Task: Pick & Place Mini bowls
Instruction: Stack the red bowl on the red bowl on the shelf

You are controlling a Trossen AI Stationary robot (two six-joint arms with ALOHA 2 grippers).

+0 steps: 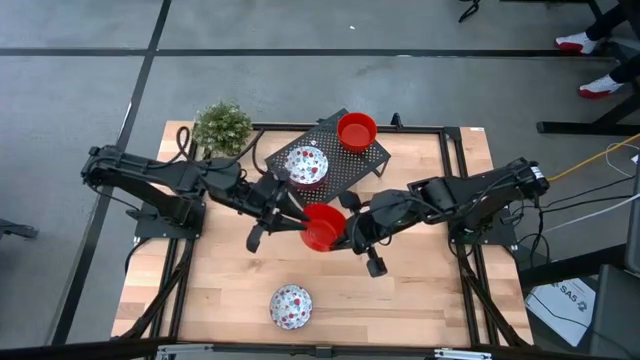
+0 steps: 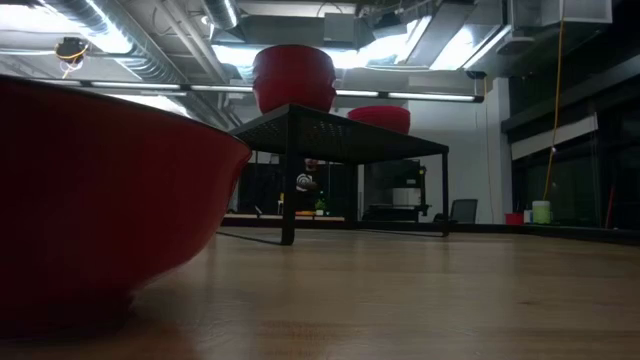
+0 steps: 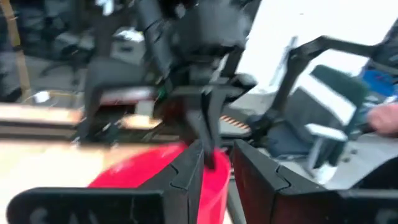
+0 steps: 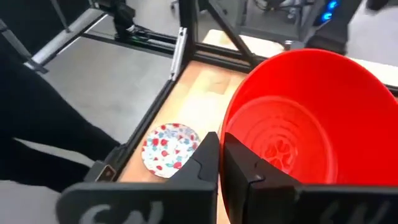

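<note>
Bowl, plain red (image 1: pixel 320 228), over mid-surface just in front of the rack (image 1: pixel 350 160), pinched at opposite rims by both my claws: left claw (image 1: pixel 296 222) and right claw (image 4: pixel 219 163) each narrowed on the wall. Probably light, stiff, glossy-slick, chippable; rim's the grip. Both arms reach high, inward from the side edges.

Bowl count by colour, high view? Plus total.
Plain red bowls: 2, one on the black mesh rack at, one between both grippers.
White floral bowls: 2, one on the rack, one on the table.
Total: 4
</note>
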